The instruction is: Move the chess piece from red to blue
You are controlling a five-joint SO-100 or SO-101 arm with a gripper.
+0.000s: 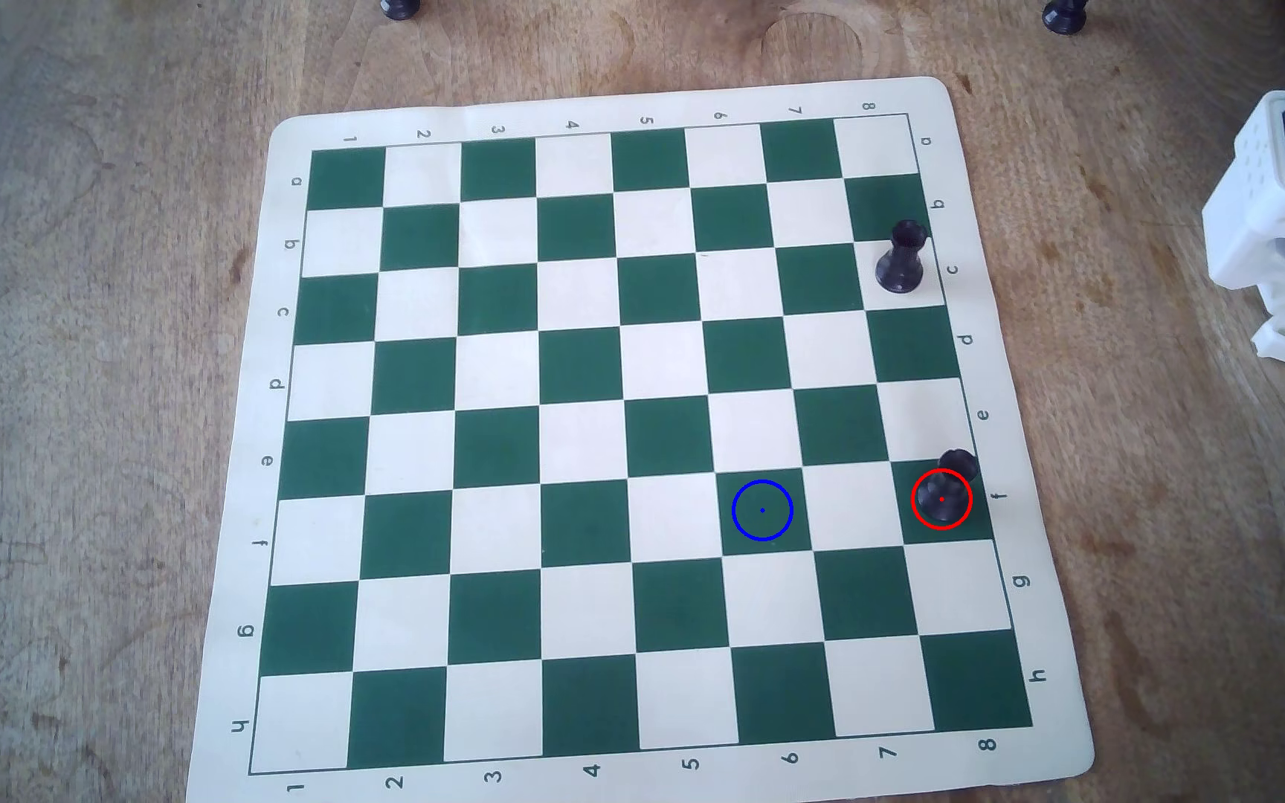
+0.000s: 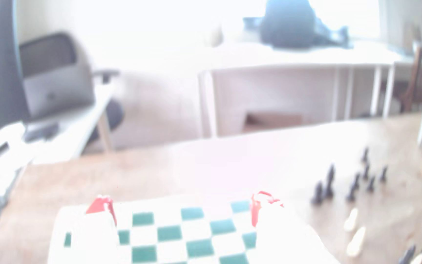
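Observation:
A black rook (image 1: 941, 498) stands upright inside the red circle (image 1: 914, 509) on the green f8 square, near the board's right edge in the overhead view. The blue circle (image 1: 762, 480) lies two squares to its left on f6 with nothing in it. An identical rook (image 1: 900, 259) stands on c8. The gripper (image 2: 179, 205) shows only in the blurred wrist view: its white, red-tipped fingers (image 2: 101, 207) stand wide apart with nothing between them, above the board's edge. Neither rook shows in the wrist view.
The arm's white body (image 1: 1273, 216) sits off the board at the right edge of the overhead view. Two black pieces (image 1: 400, 8) (image 1: 1064, 15) stand at the table's far edge. In the wrist view, several black pieces (image 2: 352, 182) and white pieces (image 2: 354, 228) stand beside the board.

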